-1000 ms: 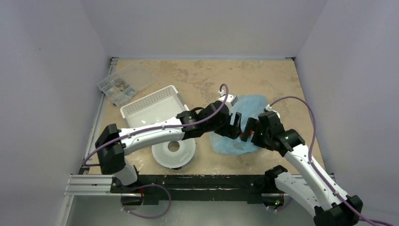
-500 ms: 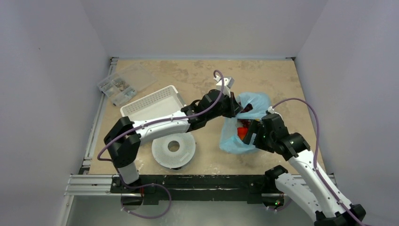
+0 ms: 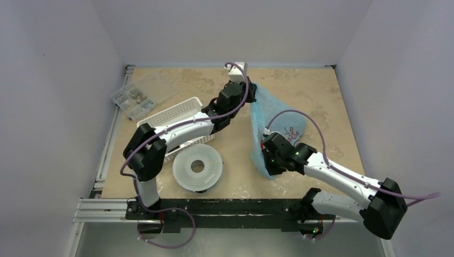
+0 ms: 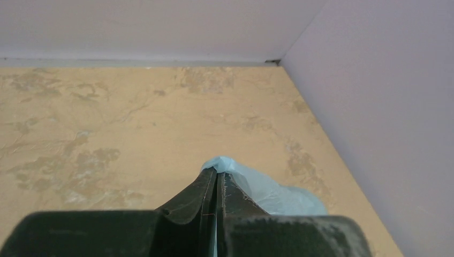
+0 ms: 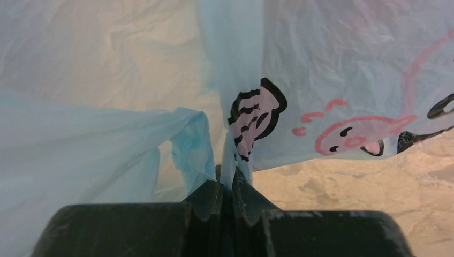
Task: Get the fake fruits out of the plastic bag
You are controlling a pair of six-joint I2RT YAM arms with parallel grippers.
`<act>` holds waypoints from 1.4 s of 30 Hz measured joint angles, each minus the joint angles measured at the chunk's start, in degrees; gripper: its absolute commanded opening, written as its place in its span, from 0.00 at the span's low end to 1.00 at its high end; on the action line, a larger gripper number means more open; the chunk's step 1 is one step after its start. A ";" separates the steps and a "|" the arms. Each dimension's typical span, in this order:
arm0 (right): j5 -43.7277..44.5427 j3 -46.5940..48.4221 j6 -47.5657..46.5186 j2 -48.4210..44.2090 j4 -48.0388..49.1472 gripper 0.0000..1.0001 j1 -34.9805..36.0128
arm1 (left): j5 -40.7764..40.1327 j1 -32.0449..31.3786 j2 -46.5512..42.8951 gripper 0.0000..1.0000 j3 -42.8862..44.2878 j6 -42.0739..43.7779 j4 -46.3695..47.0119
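The plastic bag [image 3: 278, 126] is a thin light-blue film with a pink print, pulled taut between my two grippers above the right half of the table. My left gripper [image 3: 251, 90] is raised toward the back and shut on the bag's upper edge. The left wrist view shows blue bag film [image 4: 257, 184] pinched at the left gripper's tips [image 4: 217, 172]. My right gripper [image 3: 265, 143] is lower and nearer, shut on a fold of the bag. In the right wrist view the printed bag [image 5: 342, 64] hangs right over that gripper [image 5: 229, 179]. The fake fruits are hidden except for a bit of red beside my right gripper.
A white slotted basket [image 3: 174, 112] lies left of centre, partly under my left arm. A round white perforated disc [image 3: 197, 167] sits near the front. A clear box of small parts [image 3: 136, 96] rests at the back left. Walls enclose the table on three sides.
My left gripper shut on the bag's edge and lifted it up and back. My right gripper closed on the bag lower down. The red fruit seen earlier now barely shows.
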 measured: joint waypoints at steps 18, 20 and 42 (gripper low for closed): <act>5.88 0.04 5.81 -1.03 2.71 0.52 4.31 | 27.23 6.62 -30.64 1.00 -8.33 -1.84 -38.38; 5.86 0.04 6.27 -2.56 2.69 0.56 4.31 | 29.86 6.40 -35.71 1.00 -11.50 -2.34 -38.42; 23.37 3.23 24.83 -13.33 -10.32 0.99 4.37 | 15.04 -16.26 -19.89 0.13 -26.40 -14.47 -36.46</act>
